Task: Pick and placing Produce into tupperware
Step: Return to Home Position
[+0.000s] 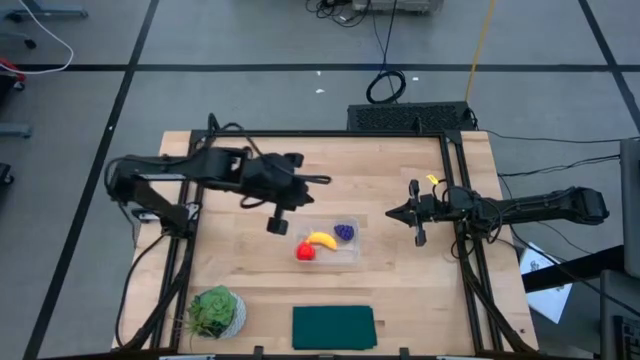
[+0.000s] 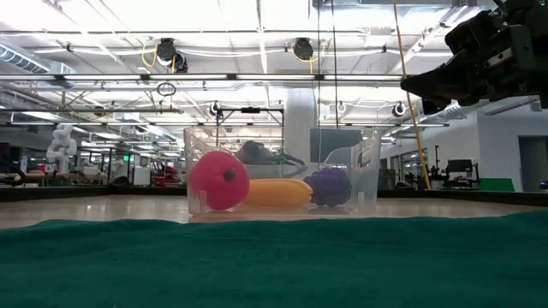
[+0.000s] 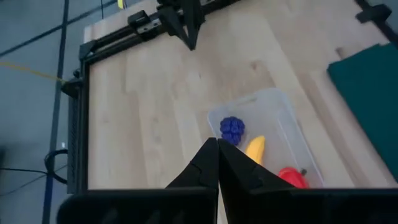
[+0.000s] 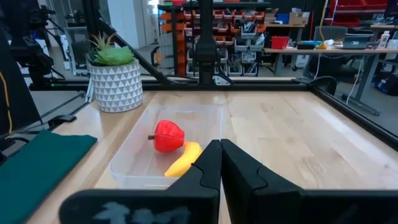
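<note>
The clear tupperware (image 1: pixel 328 243) stands on the table's middle. Inside it lie the red round fruit (image 1: pixel 305 251), the yellow banana (image 1: pixel 321 240) and the purple grape cluster (image 1: pixel 344 231); the low view shows them side by side on its floor: red fruit (image 2: pixel 218 180), banana (image 2: pixel 274 192), grapes (image 2: pixel 329 186). My left gripper (image 1: pixel 325 180) hangs shut and empty above the table, beyond the tupperware's far left corner. My right gripper (image 1: pixel 392 213) waits shut at the table's right side, level, pointing toward the tupperware (image 4: pixel 168 152).
A potted green plant (image 1: pixel 216 312) stands at the near left corner. A dark green flat cloth (image 1: pixel 333 327) lies at the near edge. Black rails (image 1: pixel 462 250) run along the table's left, right and far sides. Bare wood lies around the tupperware.
</note>
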